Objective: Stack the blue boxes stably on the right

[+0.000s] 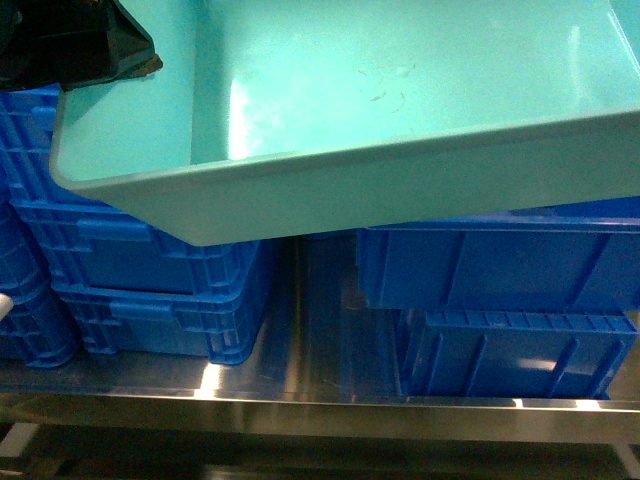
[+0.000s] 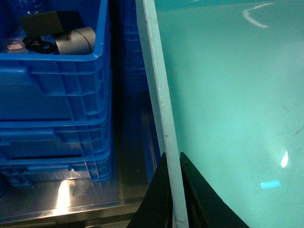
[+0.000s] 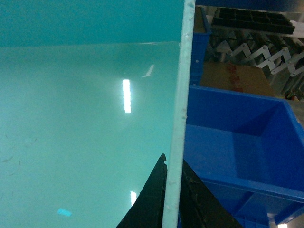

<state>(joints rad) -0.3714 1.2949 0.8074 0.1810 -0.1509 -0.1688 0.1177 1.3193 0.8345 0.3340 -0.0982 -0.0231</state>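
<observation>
A light turquoise tub hangs tilted in the air and fills the top of the head view, its left end lower. My left gripper is shut on its left rim, one finger on each side of the wall. A black finger of it shows at the top left of the head view. My right gripper is shut on the tub's right rim. Below it on the right, a royal-blue smooth tub sits empty on top of a ribbed crate.
Stacked ribbed dark-blue crates stand at the left; the top one holds a grey and black device. All rest on a steel shelf with a front lip. Cardboard and a folding lattice lie beyond the right tub.
</observation>
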